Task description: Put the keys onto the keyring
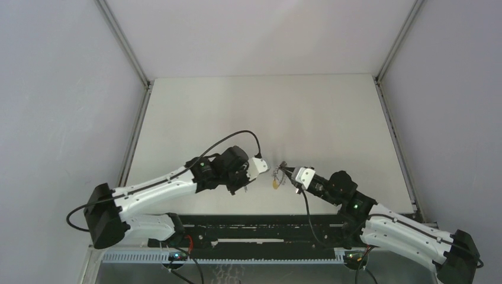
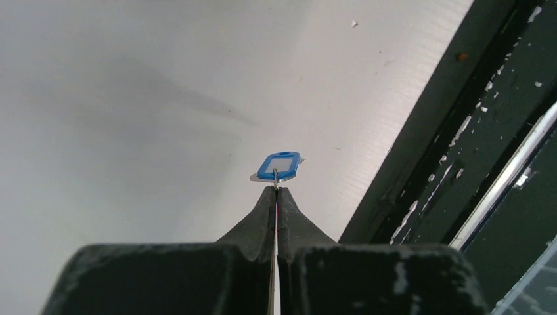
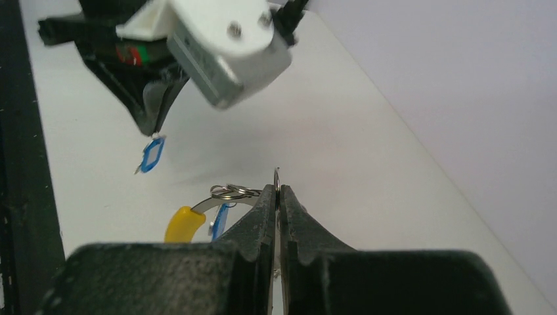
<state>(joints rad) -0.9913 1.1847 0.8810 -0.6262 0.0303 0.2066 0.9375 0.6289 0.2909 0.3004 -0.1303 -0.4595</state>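
Pinching fully shut with the left gripper (image 2: 276,189) on the thin silver end of a blue-headed key (image 2: 279,166), showing no gap between the fingers. Holding that key just past the fingertips, its blue plastic head outward and its pale centre facing the left wrist camera. Keeping it above the white table (image 1: 248,106) and apart from the surface. Hanging it head-down from the fingertips in the right wrist view, up and to the left of the keyring.

Clamping tight with the right gripper (image 3: 278,191) on a thin silver loop seen edge-on, part of the keyring (image 3: 233,191). Showing the coiled silver rings just left of the fingertips and the yellow curved section (image 3: 184,223) drooping to the lower left. Carrying also a second blue key (image 3: 220,220) on the ring beside that yellow section, partly hidden behind the finger. Not possible to tell whether the ring is touching the table.

Facing tip to tip in the top view, with the keyring between the two grippers and the held key apart from the ring. Working just beyond the black frame (image 1: 260,228) at the table's near edge, about midway along it.
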